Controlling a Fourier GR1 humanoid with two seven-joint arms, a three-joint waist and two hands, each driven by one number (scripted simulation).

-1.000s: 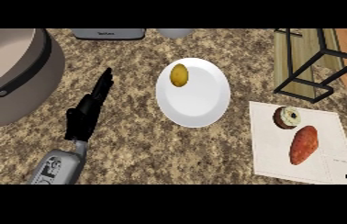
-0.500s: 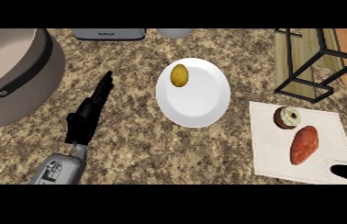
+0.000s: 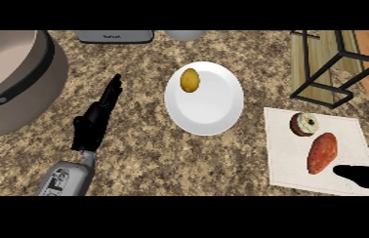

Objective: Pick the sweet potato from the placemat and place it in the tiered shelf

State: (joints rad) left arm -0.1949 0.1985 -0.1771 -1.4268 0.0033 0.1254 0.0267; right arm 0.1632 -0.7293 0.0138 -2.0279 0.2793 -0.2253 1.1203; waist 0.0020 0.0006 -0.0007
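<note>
sweet potato (image 3: 321, 153) | orange, oblong | lying tilted on white placemat (image 3: 284, 171)

Light even and soft over whole desk (image 3: 151, 159), moderately bright, no single source evident. No glare on white plate (image 3: 209, 110); only faint grey shading along its lower rim. Shadows almost nil under sweet potato (image 3: 321, 152) and left hand (image 3: 97, 120). Black hand reads as flat silhouette, surface detail lost. Edges slightly soft throughout, mild blur. Shelf (image 3: 324, 66) lines splay toward upper right corner.
</note>
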